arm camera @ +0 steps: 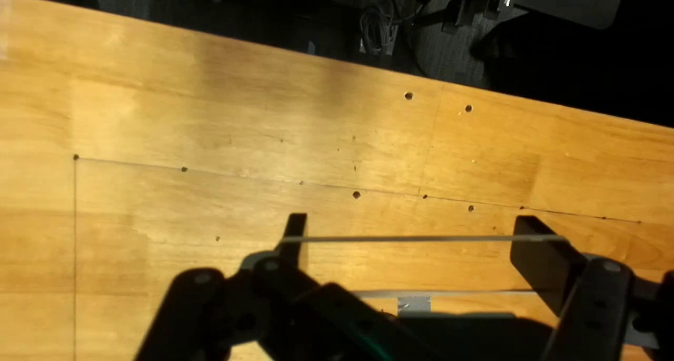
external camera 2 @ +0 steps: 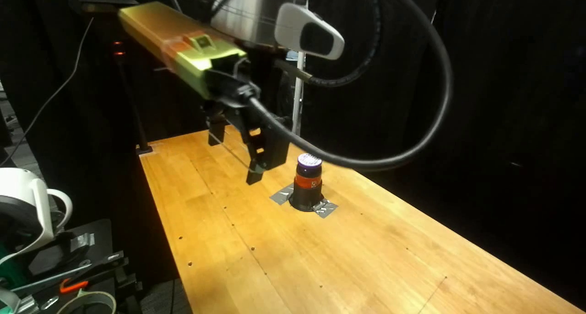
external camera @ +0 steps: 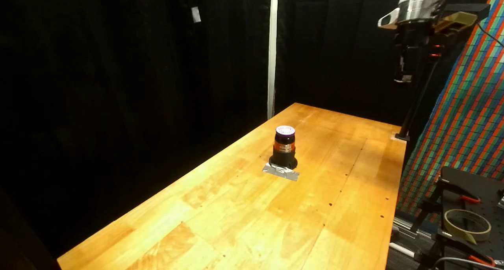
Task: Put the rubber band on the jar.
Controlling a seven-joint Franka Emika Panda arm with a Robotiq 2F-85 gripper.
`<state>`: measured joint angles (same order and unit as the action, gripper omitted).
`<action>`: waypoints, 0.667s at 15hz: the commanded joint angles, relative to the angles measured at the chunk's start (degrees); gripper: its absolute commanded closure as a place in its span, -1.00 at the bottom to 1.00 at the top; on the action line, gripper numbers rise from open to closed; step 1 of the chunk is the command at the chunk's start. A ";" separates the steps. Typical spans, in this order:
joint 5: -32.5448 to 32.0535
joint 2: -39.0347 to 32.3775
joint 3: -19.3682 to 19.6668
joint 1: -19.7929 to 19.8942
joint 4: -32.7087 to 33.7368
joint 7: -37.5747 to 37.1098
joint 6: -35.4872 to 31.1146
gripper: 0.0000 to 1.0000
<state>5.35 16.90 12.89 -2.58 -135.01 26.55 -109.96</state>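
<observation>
The jar [external camera: 284, 147] stands upright on the table, with a white and purple lid, dark body and orange label. It also shows in an exterior view [external camera 2: 308, 181]. Its lower part sits in a black base. My gripper [external camera 2: 235, 158] is open above the table, apart from the jar and to its left in that view. It is high at the right in an exterior view [external camera: 403, 80]. The pale rubber band [arm camera: 410, 239] is stretched around both open fingers [arm camera: 412, 219], with two strands spanning the gap. The jar is hidden in the wrist view.
Silver tape [external camera: 281, 172] fixes the base to the wooden table [external camera 2: 366, 259]. Tape also shows in the wrist view [arm camera: 414, 303]. A thick black cable [external camera 2: 366, 160] loops from the arm above the jar's side. A thin pole [external camera: 419, 97] stands at the table's corner. A cluttered cart [external camera: 472, 191] stands beside the table.
</observation>
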 commanded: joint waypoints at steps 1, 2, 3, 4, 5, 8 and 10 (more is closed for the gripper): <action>2.31 -14.01 -4.38 -0.34 13.50 -3.47 1.36 -1.00; 1.87 -17.26 -4.03 -1.85 16.71 -5.16 1.10 -1.00; 1.80 -20.48 -6.81 -0.11 20.11 -7.00 1.16 -1.00; 1.34 -23.55 -7.85 -0.21 23.32 -8.50 1.28 -1.00; 0.59 -26.67 -9.05 -0.30 26.58 -10.43 0.57 -1.00; -0.31 -34.60 -11.91 -0.47 35.18 -12.33 0.27 -1.00; -0.59 -38.88 -13.49 -0.51 39.78 -12.58 0.24 -1.00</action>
<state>5.75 -14.87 1.71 -3.67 -104.35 15.27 -110.75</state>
